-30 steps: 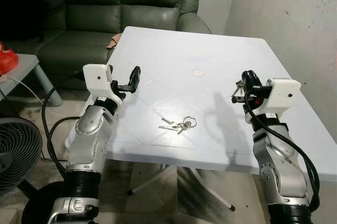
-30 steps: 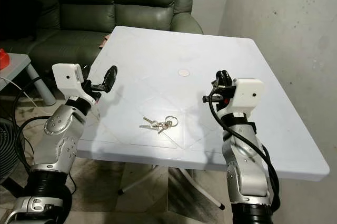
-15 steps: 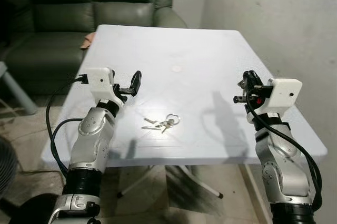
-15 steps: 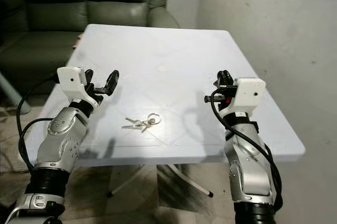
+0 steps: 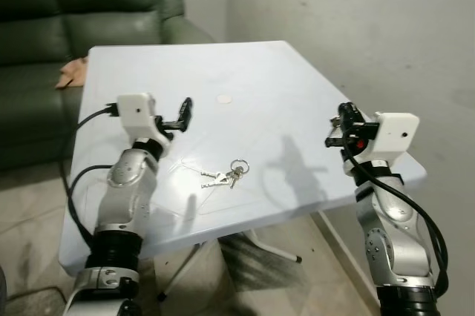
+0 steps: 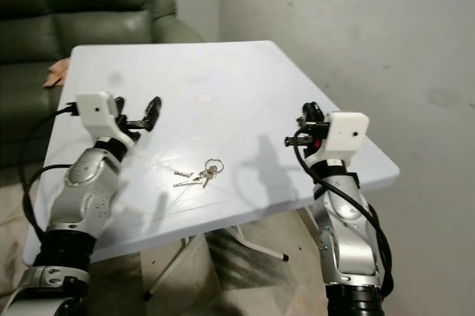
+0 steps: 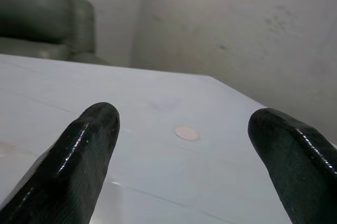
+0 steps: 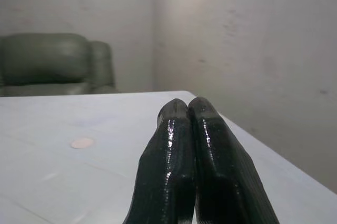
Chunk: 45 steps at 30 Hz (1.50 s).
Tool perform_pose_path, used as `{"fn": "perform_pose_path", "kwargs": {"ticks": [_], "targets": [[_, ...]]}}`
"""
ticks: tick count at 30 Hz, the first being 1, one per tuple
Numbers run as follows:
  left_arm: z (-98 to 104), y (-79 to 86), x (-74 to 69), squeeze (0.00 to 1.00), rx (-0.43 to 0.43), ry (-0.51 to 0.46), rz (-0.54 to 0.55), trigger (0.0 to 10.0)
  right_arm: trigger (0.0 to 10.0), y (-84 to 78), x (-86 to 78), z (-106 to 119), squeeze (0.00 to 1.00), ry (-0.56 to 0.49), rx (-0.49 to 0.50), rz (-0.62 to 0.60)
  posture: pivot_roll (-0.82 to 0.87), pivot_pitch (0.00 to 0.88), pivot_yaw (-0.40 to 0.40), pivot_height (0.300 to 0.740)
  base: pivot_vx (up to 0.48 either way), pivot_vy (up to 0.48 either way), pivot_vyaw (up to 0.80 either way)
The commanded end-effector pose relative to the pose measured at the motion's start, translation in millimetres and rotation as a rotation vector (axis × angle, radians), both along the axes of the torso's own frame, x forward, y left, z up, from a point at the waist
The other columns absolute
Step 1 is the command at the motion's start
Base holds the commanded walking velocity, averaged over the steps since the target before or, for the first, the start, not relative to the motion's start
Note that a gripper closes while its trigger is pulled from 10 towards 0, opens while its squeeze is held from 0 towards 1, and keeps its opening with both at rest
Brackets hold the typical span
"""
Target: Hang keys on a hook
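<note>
Left eye view: keys (image 5: 226, 176) lie on white table (image 5: 297, 93) between my arms. Left gripper (image 5: 183, 113) spread wide, right gripper (image 8: 190, 109) pressed closed, both empty above it. Individual keys too small to count.

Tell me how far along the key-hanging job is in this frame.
Nothing looks done: the keys lie flat on the white table, untouched. In hand: nothing. The left gripper is open above the table, short of the keys; the right gripper is shut and empty above the table's right side. Left: grasping, lifting, and hanging the keys; no hook can be seen here.
</note>
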State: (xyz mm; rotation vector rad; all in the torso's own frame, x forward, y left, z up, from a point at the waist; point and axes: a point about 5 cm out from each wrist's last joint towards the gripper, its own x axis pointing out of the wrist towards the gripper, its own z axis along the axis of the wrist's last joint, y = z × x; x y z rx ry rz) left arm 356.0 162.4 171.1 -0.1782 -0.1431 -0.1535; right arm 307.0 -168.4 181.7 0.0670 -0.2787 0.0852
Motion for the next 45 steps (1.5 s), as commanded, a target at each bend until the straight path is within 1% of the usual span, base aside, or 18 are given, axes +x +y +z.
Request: {"fn": "perform_pose_path", "kwargs": {"ticks": [1,12,15,23,25,32,35,45], "targets": [[-1.2,-11.2,2.1,0.0,-0.003,0.026,-0.022,10.0,10.0,-7.5,-0.4,1.7,0.0,-0.002,-0.003,-0.022,0.01,0.0,-0.043,0.711,0.0,0.0,-0.76],[-3.1,-10.4,2.5,0.0,0.002,0.046,-0.015,10.0,10.0,-7.3,0.0,0.6,0.0,0.004,-0.005,-0.022,0.01,0.0,-0.046,0.711,0.0,0.0,-0.76],[-3.6,-11.8,1.8,0.0,0.024,0.046,-0.021,10.0,10.0,-7.5,0.1,0.6,0.0,0.005,-0.008,-0.023,0.01,0.0,-0.046,0.711,0.0,0.0,-0.76],[-4.7,-14.1,1.9,0.0,0.017,0.067,-0.053,10.0,10.0,-8.4,0.2,-0.2,0.0,0.015,-0.017,-0.035,0.01,0.0,-0.047,0.711,0.0,0.0,-0.76],[-4.6,-14.6,1.5,0.0,0.016,0.067,-0.058,10.0,10.0,-8.5,-0.3,0.8,0.0,0.005,-0.029,-0.034,0.01,0.0,-0.047,0.711,0.0,0.0,0.0],[-4.7,-14.0,0.1,0.0,-0.003,0.076,-0.087,10.0,10.0,-8.1,-2.0,-0.9,0.0,0.006,-0.025,-0.033,0.01,0.0,-0.047,0.711,0.0,0.0,0.0],[-3.1,-15.2,-0.7,0.0,-0.009,0.065,-0.099,10.0,10.0,-7.9,-2.5,-0.1,0.0,-0.001,-0.029,-0.03,0.01,0.0,-0.047,0.711,0.291,0.0,0.0],[-3.3,-16.5,-0.5,0.0,-0.015,0.072,-0.105,10.0,10.0,-9.1,-3.8,2.0,0.0,-0.019,-0.029,-0.028,0.01,0.0,-0.049,0.711,0.351,0.0,0.0]]}}
